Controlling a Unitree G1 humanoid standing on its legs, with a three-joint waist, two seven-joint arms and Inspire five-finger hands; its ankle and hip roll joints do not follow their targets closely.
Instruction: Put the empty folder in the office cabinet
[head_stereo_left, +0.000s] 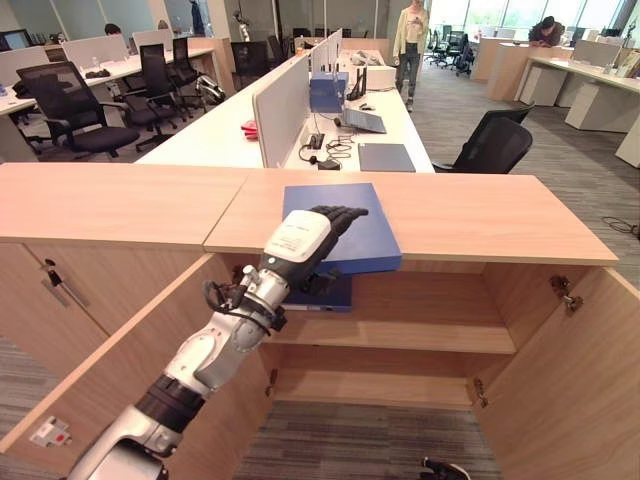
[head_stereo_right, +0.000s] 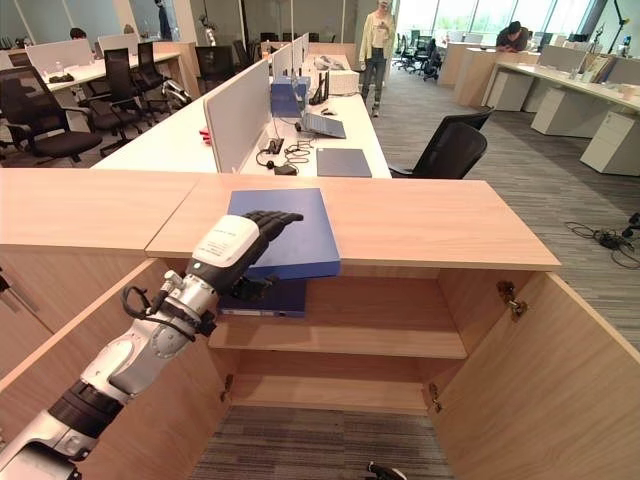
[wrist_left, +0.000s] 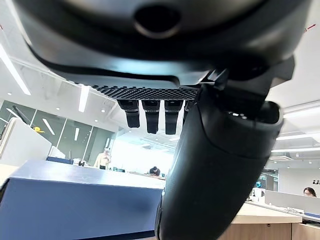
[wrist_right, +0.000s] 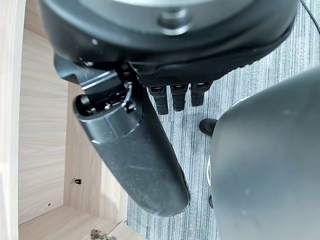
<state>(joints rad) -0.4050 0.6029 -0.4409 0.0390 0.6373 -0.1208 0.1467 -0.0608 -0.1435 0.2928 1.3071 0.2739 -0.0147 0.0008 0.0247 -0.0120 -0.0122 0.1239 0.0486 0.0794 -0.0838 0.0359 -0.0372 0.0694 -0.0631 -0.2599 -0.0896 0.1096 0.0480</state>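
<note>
A blue folder (head_stereo_left: 355, 225) lies flat on the wooden top of the office cabinet (head_stereo_left: 480, 215), its near edge sticking out over the open front. My left hand (head_stereo_left: 300, 240) reaches up from below left, with straight fingers over the folder's left part and the thumb down by its overhanging edge. The left wrist view shows a gap between the fingers (wrist_left: 150, 112) and the folder (wrist_left: 75, 200). My right hand (wrist_right: 135, 155) hangs low over the grey carpet, fingers relaxed, holding nothing.
Both cabinet doors stand open, the left door (head_stereo_left: 120, 380) under my arm and the right door (head_stereo_left: 570, 390). Another blue folder (head_stereo_left: 335, 295) lies on the upper shelf (head_stereo_left: 420, 335). Desks, a black chair (head_stereo_left: 495, 145) and a standing person (head_stereo_left: 410, 40) lie beyond.
</note>
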